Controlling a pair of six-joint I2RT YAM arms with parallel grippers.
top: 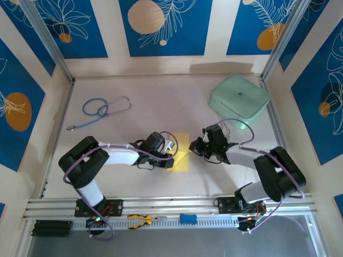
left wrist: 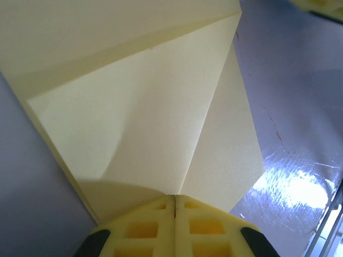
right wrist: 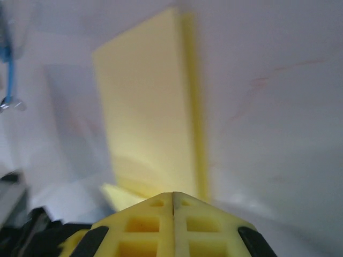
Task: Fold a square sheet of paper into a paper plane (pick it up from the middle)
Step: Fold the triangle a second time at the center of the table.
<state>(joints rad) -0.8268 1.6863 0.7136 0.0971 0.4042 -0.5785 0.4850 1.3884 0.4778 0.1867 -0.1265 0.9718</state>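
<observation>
Paper (left wrist: 134,134), diagonally creased, on table (left wrist: 300,107)

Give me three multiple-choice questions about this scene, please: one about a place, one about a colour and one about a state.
1. In the top view, where on the table does the mint-green case lie?
A. at the far right corner
B. at the near left corner
C. between the two arms' bases

2. What colour is the tubing of the stethoscope?
A. red
B. blue
C. black

3. In what state is the sheet of paper?
A. flat, with no fold
B. partly folded, with creases
C. crumpled into a ball

Answers:
1 A: the case sits close to the far right frame post, away from the arms.
2 B: its looped tube is blue against the pale table.
3 B: the left wrist view shows flat folded flaps that meet along a straight crease.
</observation>
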